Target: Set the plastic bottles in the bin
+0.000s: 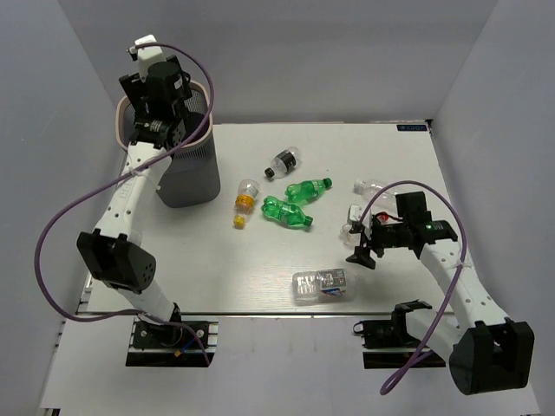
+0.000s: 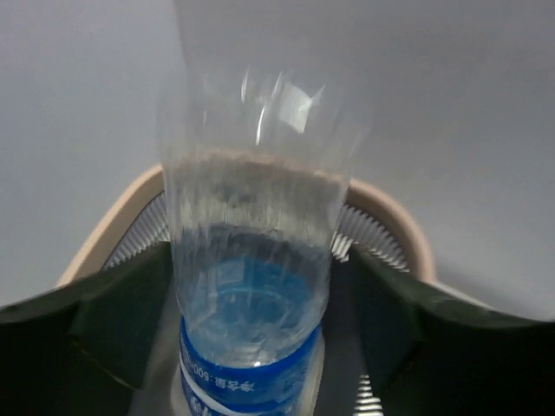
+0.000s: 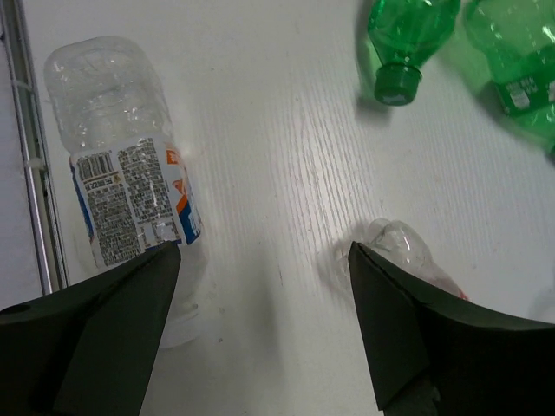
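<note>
blue-label bottle (image 2: 251, 251) | released by left tool (image 2: 256, 325) over bin (image 2: 392, 227) | right tool (image 3: 264, 334) agape, empty

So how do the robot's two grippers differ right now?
The left gripper has opened and is letting go of a clear blue-labelled bottle; the right gripper is open and empty. The left is high over the bin; the right hangs low over the table, near a white-labelled bottle. Both have the same dark two-finger build.
</note>
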